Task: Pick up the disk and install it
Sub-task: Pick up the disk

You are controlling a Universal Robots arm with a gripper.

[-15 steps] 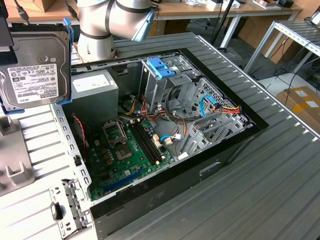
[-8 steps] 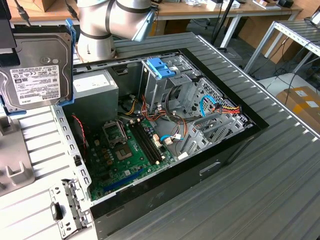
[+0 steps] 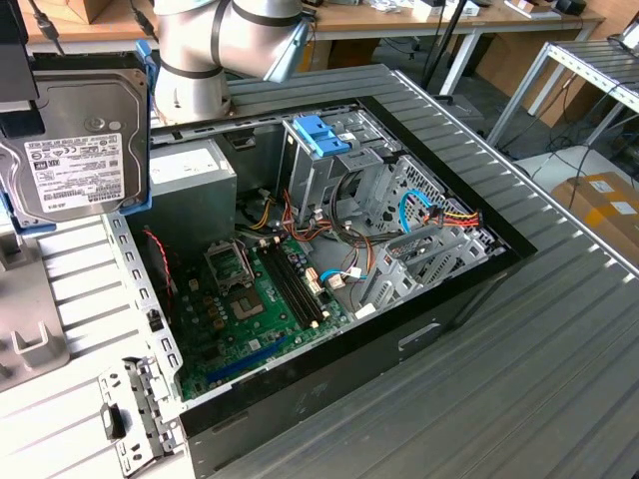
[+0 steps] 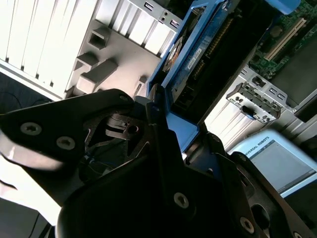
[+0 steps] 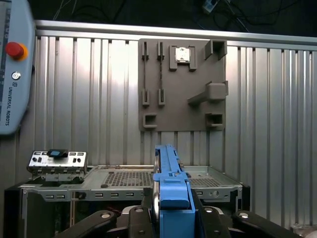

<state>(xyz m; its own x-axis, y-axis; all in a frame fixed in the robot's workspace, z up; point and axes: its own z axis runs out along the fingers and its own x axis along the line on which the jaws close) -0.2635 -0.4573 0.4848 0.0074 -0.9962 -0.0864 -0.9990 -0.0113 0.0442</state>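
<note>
first wrist view shows the hand (image 5: 171, 218) clamped on the disk (image 5: 167, 173).

Arm (image 3: 205, 50): thick silver-grey tubes joined by rounded, drum-shaped joints with a smooth sheen.
Joint cap (image 3: 292, 52): dull blue-grey disc closing the end of one joint.
Tool (image 4: 173, 124): matt black, built from flat, angular plates with bevelled edges.
Screws (image 4: 30, 128): round silver-grey heads sunk into the black plates, several set in pairs.
Linkage (image 4: 124, 130): dark metal links and a pivot pin, seen through an opening between the plates.
</note>
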